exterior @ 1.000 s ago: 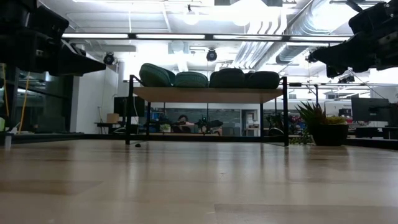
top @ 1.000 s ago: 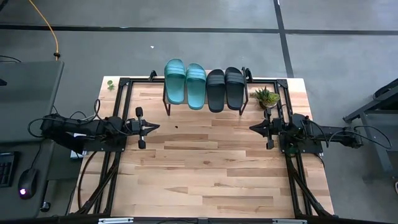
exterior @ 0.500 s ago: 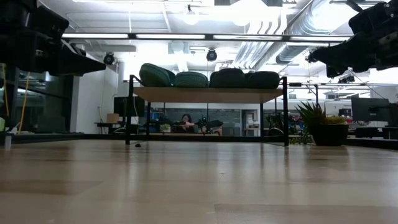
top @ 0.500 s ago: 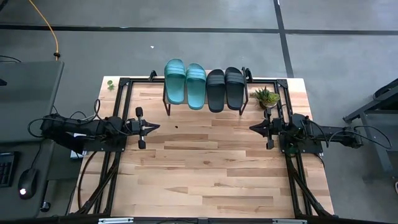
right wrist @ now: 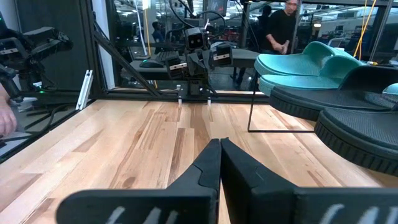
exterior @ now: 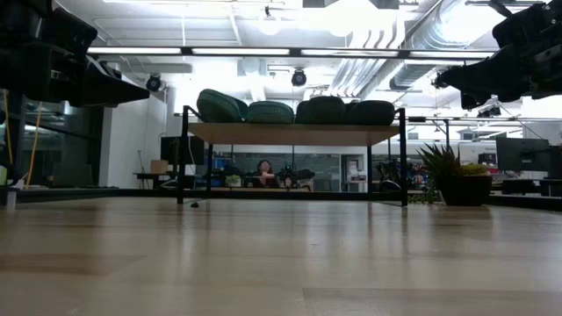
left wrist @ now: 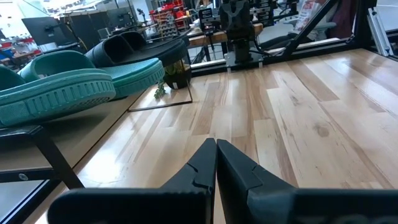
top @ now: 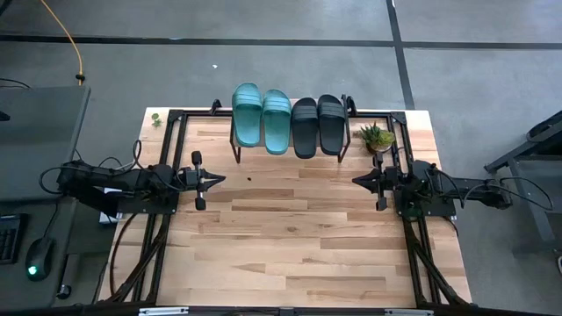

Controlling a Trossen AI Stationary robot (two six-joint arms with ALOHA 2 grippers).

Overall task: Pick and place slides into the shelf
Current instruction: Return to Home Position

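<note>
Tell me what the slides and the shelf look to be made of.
The slides: likely moulded rubber or foam, matte; ribbed straps and dimpled sole edges show. The shelf: pale wooden-looking plank top, thin black legs, probably painted metal.

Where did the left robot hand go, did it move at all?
No. The left gripper stays put in the high view, the same gap from the shelf as before.

wood-topped black-legged shelf (exterior: 290,133): 1 | teal-green ribbed rubber slides (top: 247,114) (top: 277,118): 2, on shelf | black ribbed rubber slides (top: 305,125) (top: 331,123): 2, on shelf | small green potted plant (top: 377,137): 1, beside shelf
</note>
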